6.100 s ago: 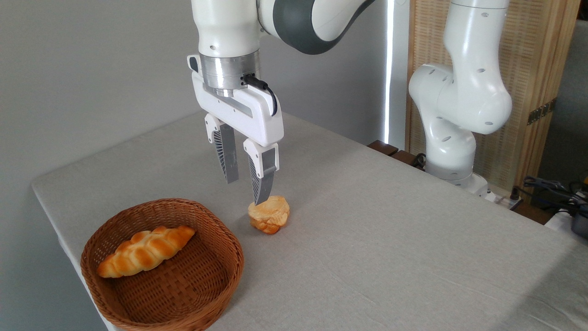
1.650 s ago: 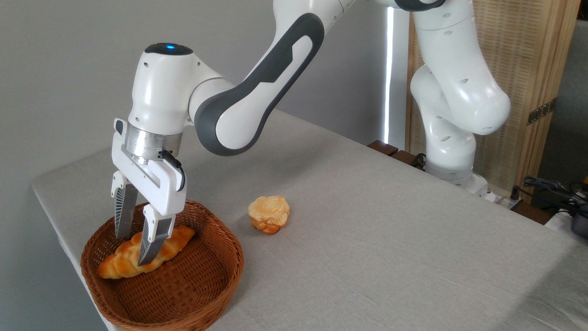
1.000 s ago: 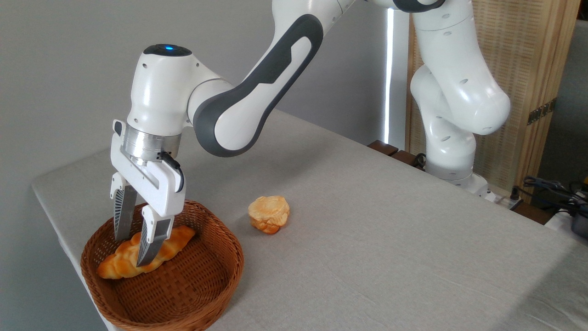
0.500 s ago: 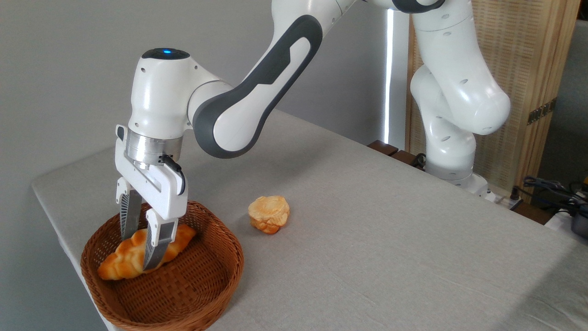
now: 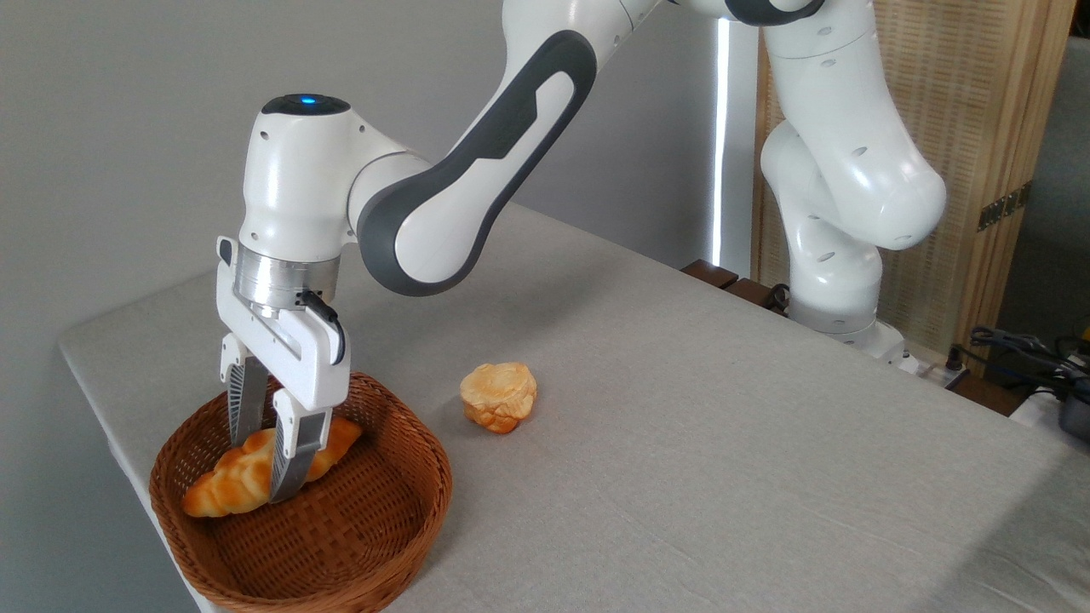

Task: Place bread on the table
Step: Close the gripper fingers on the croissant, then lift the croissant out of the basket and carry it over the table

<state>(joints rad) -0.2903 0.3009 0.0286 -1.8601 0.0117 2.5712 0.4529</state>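
Braided bread (image 5: 232, 478) lain inside wicker basket (image 5: 358, 545), gripper (image 5: 266, 471) lowered into basket, fingers open and straddling loaf's middle, round bun (image 5: 498, 397) set right of basket.

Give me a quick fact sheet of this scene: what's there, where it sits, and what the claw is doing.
bread: long braided loaf, lying in the basket
basket: round brown wicker, near the table's left front corner
bun: small round one, on the cloth to the right of the basket
table: grey-beige cloth top
claw: pointing down into the basket, fingers on either side of the loaf's middle, still open
loaf lifted: not visibly
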